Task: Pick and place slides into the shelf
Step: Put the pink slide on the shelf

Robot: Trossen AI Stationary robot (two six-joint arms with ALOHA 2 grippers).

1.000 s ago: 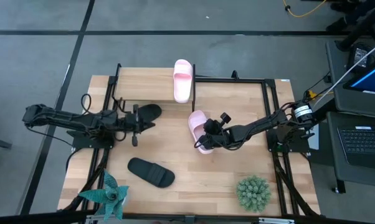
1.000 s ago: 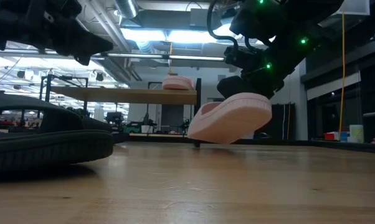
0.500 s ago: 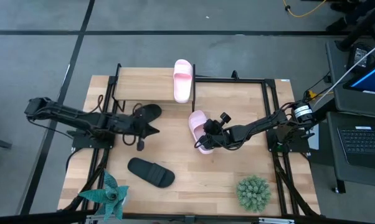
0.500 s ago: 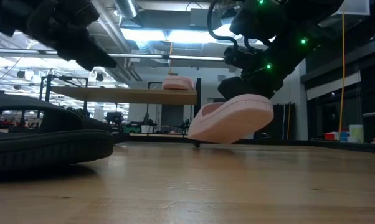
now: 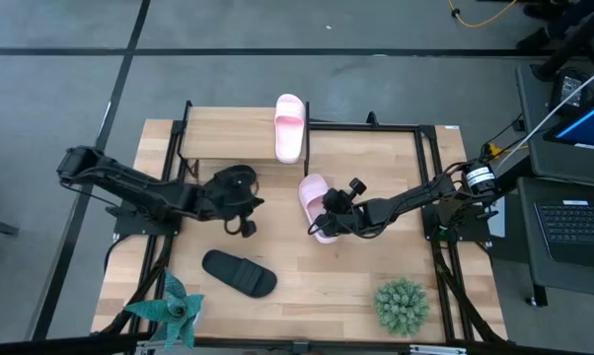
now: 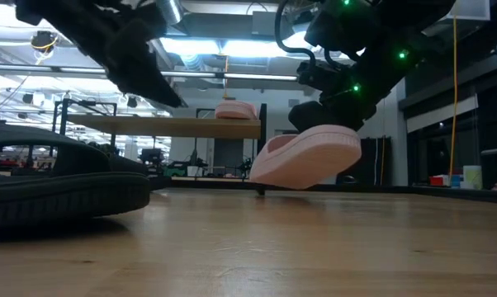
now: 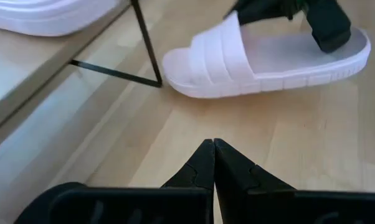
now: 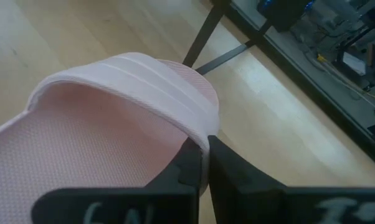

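Right jaws: the right gripper [image 5: 320, 223] is pinched on the strap edge of a pale pink slide [image 5: 317, 207]; the right wrist view shows the two dark fingers [image 8: 194, 163] nipping the ribbed strap from either side.
Held slide: lifted clear of the counter [image 5: 356, 286] in the low view, one end tipped a little higher than the other. From above, its long axis runs roughly toward and away from the shelf.
Left jaws: the left gripper [image 7: 213, 163] has its tips pressed together on nothing, above bare wood just beside a black slide [image 5: 234, 180].
Key relation: the shelf [image 5: 228, 138] lies beyond the held slide, toward the far edge. The right arm is the nearer, and already loaded. Next to the pink slide already on the shelf [image 5: 289, 126], the plank stretches away bare to the shelf's left end, so that is my guess for where the carried one goes.
Other slides: a second black slide [image 5: 239, 272] lies flat near the counter's front left, well apart from both arms.
Materials: the slides look like moulded foam, matte, with wide ridged straps and a fine-pebbled footbed; likely soft enough to flex under a strap pinch.
Shelf: light wooden plank on thin black metal legs.
Counter: pale wood grain.
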